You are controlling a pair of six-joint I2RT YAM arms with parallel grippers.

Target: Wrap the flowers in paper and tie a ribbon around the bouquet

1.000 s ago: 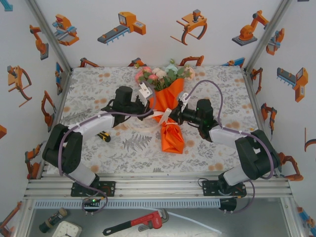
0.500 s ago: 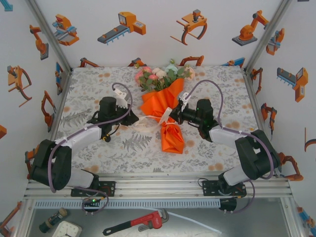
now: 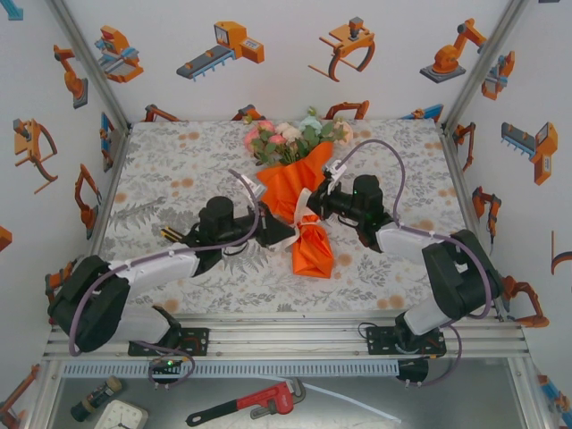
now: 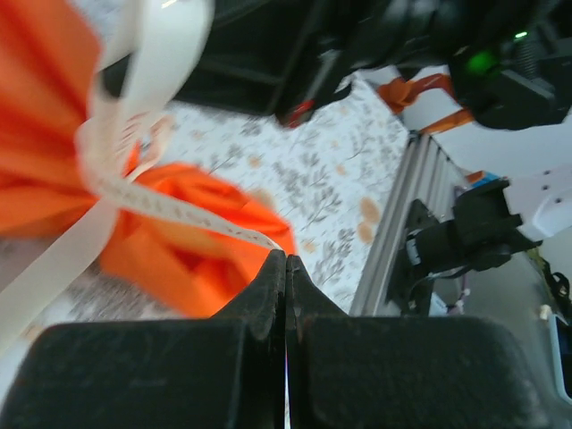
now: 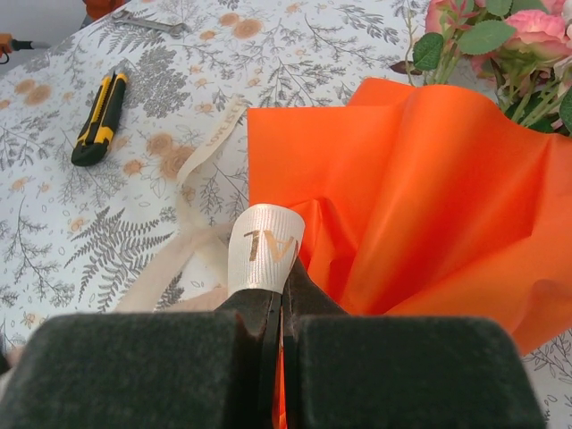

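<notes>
The bouquet lies mid-table: pink, white and green flowers (image 3: 290, 136) top a cone of orange paper (image 3: 310, 253). A cream ribbon (image 3: 302, 219) circles the cone's waist. My left gripper (image 3: 288, 234) sits at the waist's left side; its jaws are shut, and a taut ribbon strand (image 4: 179, 210) runs from the wrap straight into the gripper tips (image 4: 285, 255). My right gripper (image 3: 313, 204) is at the upper right of the waist, shut on a printed ribbon loop (image 5: 264, 246) that curls over its tips (image 5: 281, 286). Paper (image 5: 429, 197) and flowers (image 5: 500, 40) lie just beyond.
A yellow-and-black utility knife (image 5: 98, 121) lies on the floral tablecloth (image 3: 161, 170) left of the bouquet. The metal rail (image 3: 286, 338) marks the near edge; a red pipe wrench (image 3: 246, 404) lies below it. Printed walls close in three sides.
My left arm swung out to the left, then came back low to the bouquet's waist with a ribbon strand. The right gripper stayed almost still at the ribbon.
</notes>
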